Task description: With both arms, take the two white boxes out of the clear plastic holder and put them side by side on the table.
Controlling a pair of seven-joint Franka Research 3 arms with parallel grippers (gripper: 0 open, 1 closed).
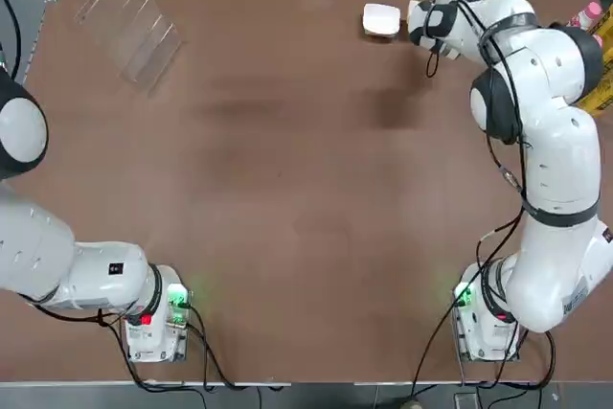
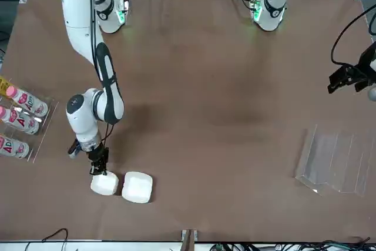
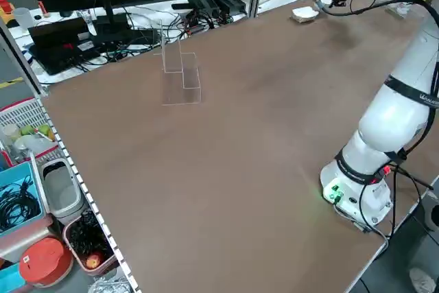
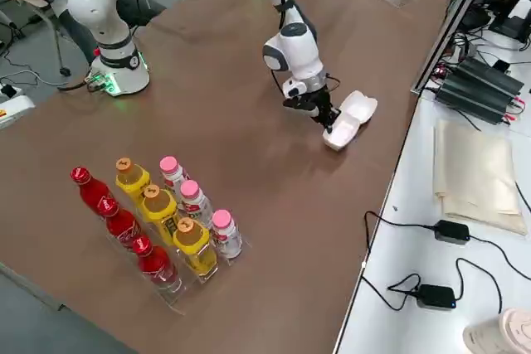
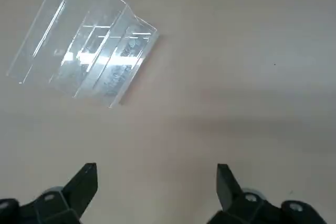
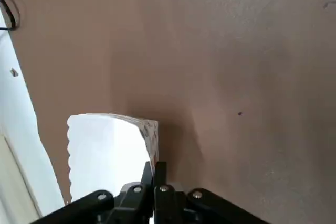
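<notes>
Both small white rounded-corner boxes (image 2: 123, 185) already lie side by side, touching, near the far edge of the brown worktop (image 2: 223, 116), well apart from the emptied clear acrylic slotted holder (image 2: 338, 160). The right gripper (image 2: 98, 167), fingers clenched together with nothing between them, rests its tips on the nearer box's edge, apparently nudging it into line. The left gripper (image 5: 157, 184) hangs parked, fingers spread and holding nothing. What remains, I judge, is lifting the right arm clear without dragging the box.

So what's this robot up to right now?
Both white boxes already lie side by side on the table near its far edge, and the clear plastic holder stands empty off at the other far corner. The right gripper, fingers shut, sits at the nearer box, apparently nudging it. The left gripper hangs open, idle, well back from the holder.
</notes>
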